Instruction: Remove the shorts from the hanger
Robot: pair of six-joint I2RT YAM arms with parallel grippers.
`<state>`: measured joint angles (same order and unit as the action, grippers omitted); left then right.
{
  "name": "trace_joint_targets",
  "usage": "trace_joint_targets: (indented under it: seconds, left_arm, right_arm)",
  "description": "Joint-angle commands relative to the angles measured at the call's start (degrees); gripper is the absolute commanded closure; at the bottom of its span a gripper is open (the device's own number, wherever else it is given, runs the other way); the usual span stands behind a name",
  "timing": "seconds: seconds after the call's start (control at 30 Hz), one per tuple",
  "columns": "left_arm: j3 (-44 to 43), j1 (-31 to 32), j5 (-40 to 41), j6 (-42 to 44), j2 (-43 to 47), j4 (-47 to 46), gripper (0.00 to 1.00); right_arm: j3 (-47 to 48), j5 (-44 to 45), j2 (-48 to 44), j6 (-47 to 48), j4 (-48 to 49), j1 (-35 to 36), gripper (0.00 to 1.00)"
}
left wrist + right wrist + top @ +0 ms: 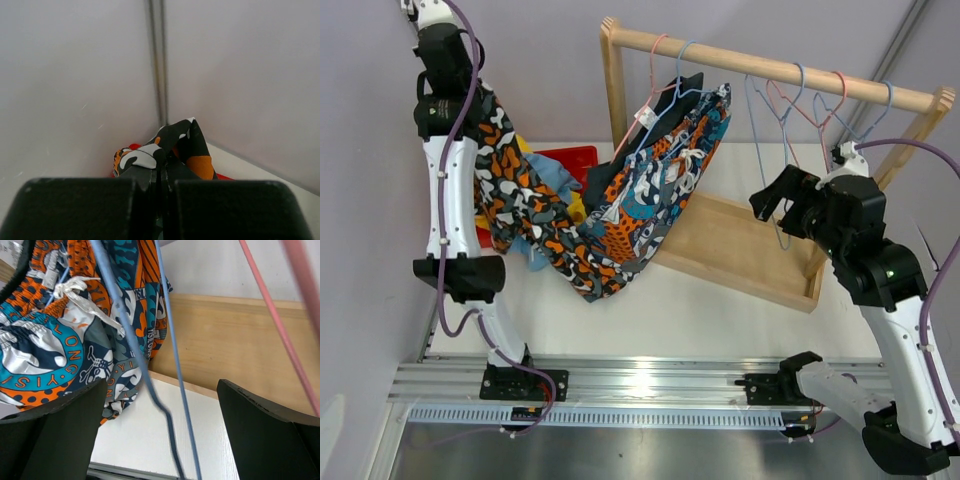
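Note:
My left gripper [478,95] is raised high at the back left, shut on orange, black and white patterned shorts [525,195] that trail down to the table. In the left wrist view the fingers [161,165] pinch that fabric [192,145] tight. A second pair of patterned shorts [670,170], blue and orange, hangs on a hanger from the rod [770,65], with black shorts [685,85] behind it. My right gripper [770,205] stands open at an empty blue hanger [760,130]; its wires [175,390] run between the jaws [160,405], touching neither.
A red bin [570,158] sits at the back left with blue [555,178] fabric and something yellow [576,208] beside it. Several empty hangers, one of them pink [272,315], dangle from the wooden rack, whose base board [740,245] slopes across the table.

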<state>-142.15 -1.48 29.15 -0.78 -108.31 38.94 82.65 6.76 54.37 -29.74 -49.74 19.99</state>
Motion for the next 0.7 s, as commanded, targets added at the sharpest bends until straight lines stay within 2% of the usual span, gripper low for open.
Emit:
trace_joint_targets:
  seconds: [0.0, 0.07, 0.17, 0.2, 0.3, 0.33, 0.43, 0.53, 0.6, 0.67]
  left_arm:
    - [-0.76, -1.95, 5.22, -2.48, -0.58, -0.62, 1.00]
    - [0.90, -2.04, 6.79, -2.91, -1.02, -0.62, 1.00]
    - [3.27, -2.04, 6.80, -3.70, -2.43, -0.88, 0.87]
    - [4.32, -2.04, 5.84, -3.97, -2.87, -0.88, 0.63]
    - [5.56, -2.04, 4.78, -5.46, -5.50, 0.08, 0.10]
    - [5.65, -2.13, 4.78, -6.16, -6.20, 0.96, 0.01]
    - [4.95, -2.04, 4.35, -8.35, -7.53, 3.94, 0.01]
    - [6.96, -0.91, 3.38, -9.51, -4.64, 5.70, 0.01]
    - [11.17, 0.33, 2.76, -9.25, -0.16, 5.54, 0.01]
    - [14.16, 3.83, 1.44, -7.49, 5.36, 4.31, 0.01]
  right_arm:
    - [-0.74, -1.75, 0.03, 0.65, 4.38, -0.12, 0.01]
    - [-1.44, -2.19, 0.04, 0.56, 4.82, -0.04, 0.01]
    - [-2.23, -3.42, -0.58, 0.73, 5.52, -0.12, 0.00]
    - [-2.41, -4.21, -0.84, 0.99, 6.31, -0.12, 0.01]
    - [-2.67, -10.00, -2.24, 2.57, 8.85, -0.04, 0.01]
    - [-2.50, -11.67, -2.68, 2.93, 9.48, 0.05, 0.01]
    - [-1.62, -19.05, -3.83, 4.42, 12.11, 0.31, 0.01]
    - [0.04, -26.87, -3.14, 4.69, 15.01, 1.27, 0.00]
    - [1.19, -31.45, -2.17, 4.86, 17.82, 2.59, 0.01]
    - [4.43, -31.90, 0.38, 5.21, 19.23, 6.36, 0.01]
